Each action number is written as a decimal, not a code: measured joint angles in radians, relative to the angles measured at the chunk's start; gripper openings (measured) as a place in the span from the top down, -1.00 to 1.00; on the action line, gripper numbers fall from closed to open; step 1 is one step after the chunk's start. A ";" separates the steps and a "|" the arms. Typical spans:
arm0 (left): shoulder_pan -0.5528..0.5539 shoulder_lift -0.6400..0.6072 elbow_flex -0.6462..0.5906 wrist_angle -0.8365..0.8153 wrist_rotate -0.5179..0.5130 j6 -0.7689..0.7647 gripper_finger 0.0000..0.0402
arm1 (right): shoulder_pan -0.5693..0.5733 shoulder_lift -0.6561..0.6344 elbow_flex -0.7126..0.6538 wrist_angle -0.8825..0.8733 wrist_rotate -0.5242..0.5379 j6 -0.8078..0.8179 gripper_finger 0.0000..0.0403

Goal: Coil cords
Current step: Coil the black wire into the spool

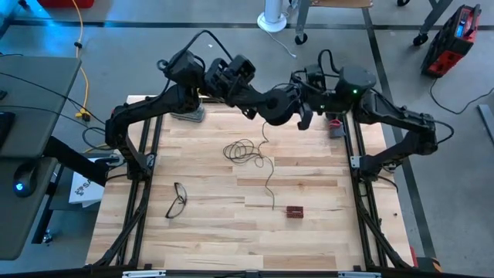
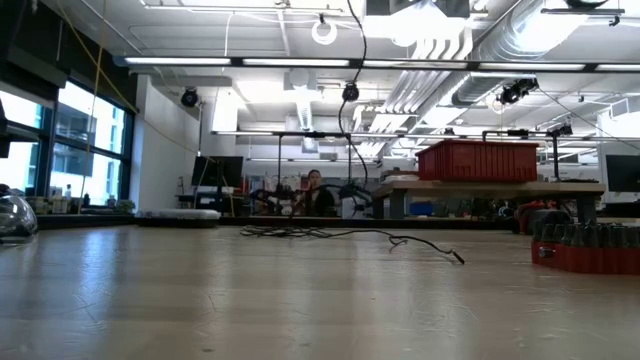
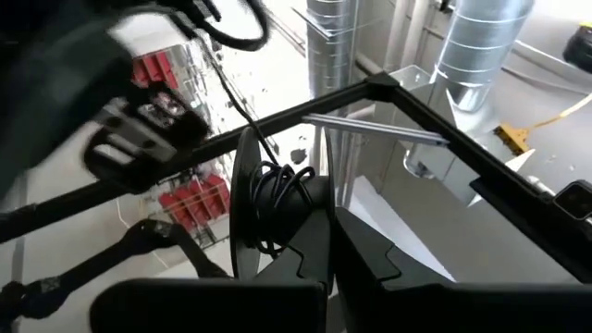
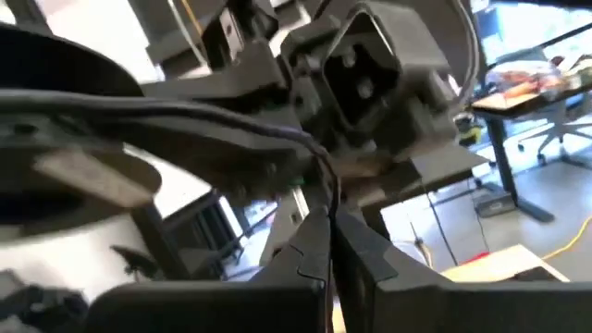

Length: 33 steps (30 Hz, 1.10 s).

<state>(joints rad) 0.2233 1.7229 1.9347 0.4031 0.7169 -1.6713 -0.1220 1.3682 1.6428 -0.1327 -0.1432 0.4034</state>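
Observation:
Both arms meet high above the table's far middle. My left gripper (image 1: 258, 97) is shut on a small black reel (image 3: 264, 208) with dark wire wound on it. Close beside it, my right gripper (image 1: 303, 112) is shut on the thin dark wire (image 4: 326, 176). From there the wire drops to loose loops (image 1: 243, 150) lying on the table. Its free end trails toward the near edge (image 1: 272, 205). In the low view the loops (image 2: 300, 232) lie flat and one strand (image 2: 352, 110) rises out of the picture. My left gripper (image 3: 328, 222) pinches the reel between its two fingers, beside the wound wire (image 3: 282, 199); the fingers hide the exact part. The reel is lifted clear, its round flange (image 3: 242, 222) edge-on to the camera. My right gripper (image 4: 330, 222) pinches a single strand of the wire (image 4: 329, 196) between its two fingertips. The strand runs on from the fingers toward the left arm's hand (image 4: 370, 65). It is held well above the table.
Black-framed eyeglasses (image 1: 177, 199) lie near the table's left side. A small red block (image 1: 295, 211) sits toward the near edge. A grey object (image 1: 189, 114) lies at the far left corner, a red item (image 1: 336, 123) at the far right. A yellow cable (image 1: 81, 77) runs over the floor.

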 joint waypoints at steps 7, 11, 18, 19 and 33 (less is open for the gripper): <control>0.005 0.008 0.000 0.010 0.019 -0.021 1.00 | 0.067 0.002 0.000 0.079 0.116 0.017 1.00; 0.004 0.008 0.000 0.010 0.068 -0.050 1.00 | 0.096 0.017 0.000 0.162 0.137 0.019 1.00; 0.004 0.008 0.000 0.019 0.130 -0.063 1.00 | 0.122 0.080 0.000 0.225 0.096 0.044 1.00; 0.009 0.006 0.001 0.023 0.136 -0.065 1.00 | 0.125 0.086 0.000 0.247 0.072 0.044 1.00; 0.028 0.008 0.002 0.095 0.141 -0.050 1.00 | 0.163 0.104 0.000 0.298 0.098 0.026 1.00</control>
<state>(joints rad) 0.2512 1.7309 1.9362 0.4977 0.8578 -1.7213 0.0414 1.4721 1.6424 0.1653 -0.0450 0.4291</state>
